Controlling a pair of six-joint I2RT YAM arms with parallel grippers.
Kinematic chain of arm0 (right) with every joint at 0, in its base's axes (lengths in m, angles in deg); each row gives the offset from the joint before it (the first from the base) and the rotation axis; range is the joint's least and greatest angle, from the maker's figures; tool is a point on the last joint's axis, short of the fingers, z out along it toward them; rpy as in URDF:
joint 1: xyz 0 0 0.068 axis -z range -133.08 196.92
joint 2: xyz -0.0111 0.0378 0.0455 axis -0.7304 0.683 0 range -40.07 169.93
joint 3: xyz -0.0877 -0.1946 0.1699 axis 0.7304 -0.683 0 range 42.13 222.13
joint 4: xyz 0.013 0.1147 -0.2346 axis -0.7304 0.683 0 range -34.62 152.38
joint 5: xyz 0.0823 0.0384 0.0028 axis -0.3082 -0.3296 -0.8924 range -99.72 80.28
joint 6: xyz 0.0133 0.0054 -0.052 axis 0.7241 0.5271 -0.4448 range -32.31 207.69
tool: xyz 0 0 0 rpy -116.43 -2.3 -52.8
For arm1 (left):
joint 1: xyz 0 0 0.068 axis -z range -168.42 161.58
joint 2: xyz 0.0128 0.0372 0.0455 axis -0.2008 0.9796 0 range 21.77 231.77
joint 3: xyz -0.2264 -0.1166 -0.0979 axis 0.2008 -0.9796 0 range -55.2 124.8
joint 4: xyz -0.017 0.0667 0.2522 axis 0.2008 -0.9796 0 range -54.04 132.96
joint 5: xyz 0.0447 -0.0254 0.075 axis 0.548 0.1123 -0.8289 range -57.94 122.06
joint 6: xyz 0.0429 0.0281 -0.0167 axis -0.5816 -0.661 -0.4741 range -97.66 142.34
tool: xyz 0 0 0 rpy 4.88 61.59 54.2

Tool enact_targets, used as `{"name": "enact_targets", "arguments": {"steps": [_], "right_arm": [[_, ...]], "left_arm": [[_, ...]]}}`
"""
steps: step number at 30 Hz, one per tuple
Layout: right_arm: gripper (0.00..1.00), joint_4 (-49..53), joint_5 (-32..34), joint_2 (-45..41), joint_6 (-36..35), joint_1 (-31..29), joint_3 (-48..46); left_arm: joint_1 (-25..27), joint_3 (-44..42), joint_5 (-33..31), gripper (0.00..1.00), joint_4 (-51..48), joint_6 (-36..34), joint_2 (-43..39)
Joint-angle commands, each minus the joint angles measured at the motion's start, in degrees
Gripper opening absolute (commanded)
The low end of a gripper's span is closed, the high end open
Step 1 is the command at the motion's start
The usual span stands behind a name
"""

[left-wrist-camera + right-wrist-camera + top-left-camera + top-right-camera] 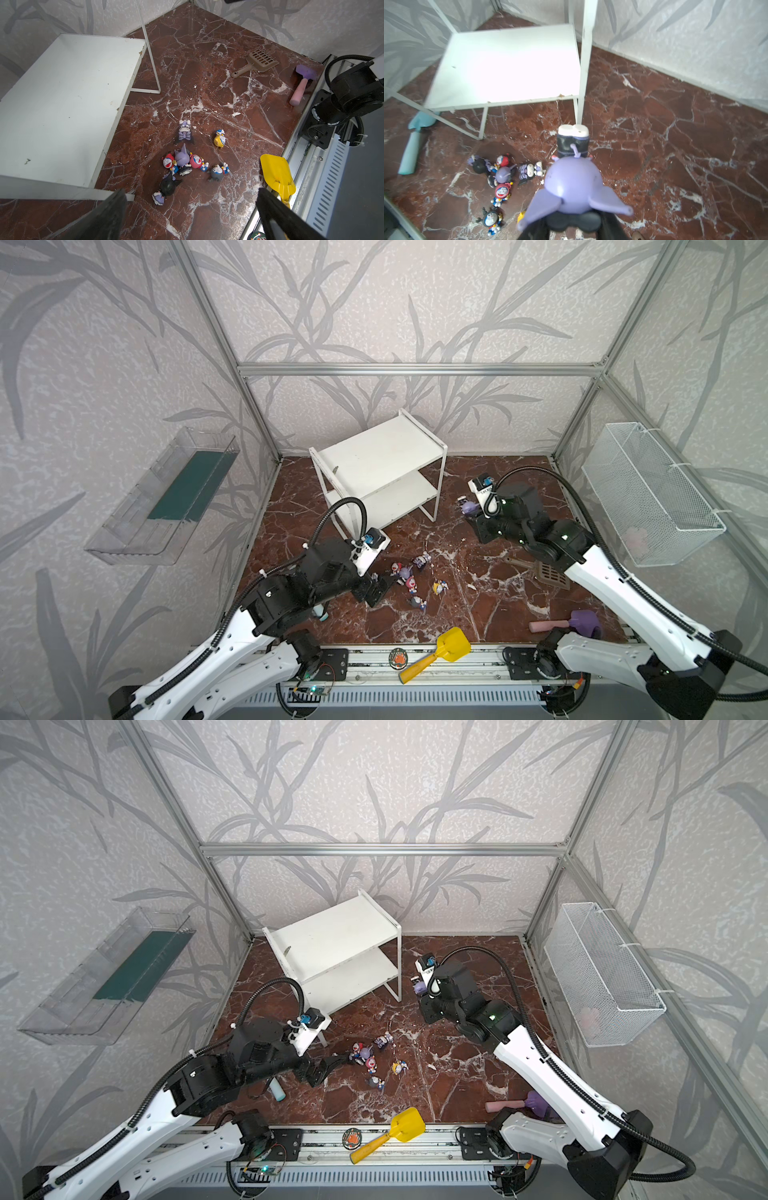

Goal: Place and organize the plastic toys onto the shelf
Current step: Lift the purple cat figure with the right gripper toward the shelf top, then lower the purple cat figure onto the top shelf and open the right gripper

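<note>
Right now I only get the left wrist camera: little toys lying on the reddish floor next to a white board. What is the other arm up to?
Observer: The right claw is shut on a purple figurine with pointed ears, held clear of the floor near the shelf.
Operator: Is anything on that shelf?
Observer: No. It has a lower board too, and both boards look bare.
Operator: Any clutter near my arm that I am missing?
Observer: A teal tool lies on the floor beside the left arm, outside your picture.
</note>
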Motion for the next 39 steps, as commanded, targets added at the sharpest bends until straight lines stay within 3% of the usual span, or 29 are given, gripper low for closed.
{"name": "enact_targets", "arguments": {"steps": [1,7,12,15,26,36,39], "right_arm": [[0.20,6.1,-4.9,1.3,-3.5,-0.1,6.3],[0.19,10.4,-10.4,7.2,-4.3,-0.2,18.2],[0.19,12.9,-15.2,12.4,-4.3,-2.4,26.9],[0.19,15.5,-12.8,16.8,-4.0,-6.2,33.3],[0.16,23.2,-1.8,37.6,0.5,-17.4,59.1],[0.16,36.2,5.4,59.4,2.3,-23.4,92.5],[0.17,38.0,6.0,62.1,2.9,-23.3,96.9]], "left_arm": [[0.2,-0.9,-1.3,0.99,-0.2,0.4,-1.2],[0.2,-1.7,-2.8,0.99,-0.4,0.0,-3.1],[0.2,-1.5,-12.4,0.99,-1.1,0.8,-6.3],[0.2,-1.6,-18.1,0.99,-1.5,1.4,-9.2],[0.3,-2.0,-24.0,0.99,-3.7,3.1,-18.6],[0.1,-2.6,-24.7,0.99,-3.1,3.0,-19.5],[0.2,-3.0,-24.2,0.99,-2.7,3.0,-19.8]]}}
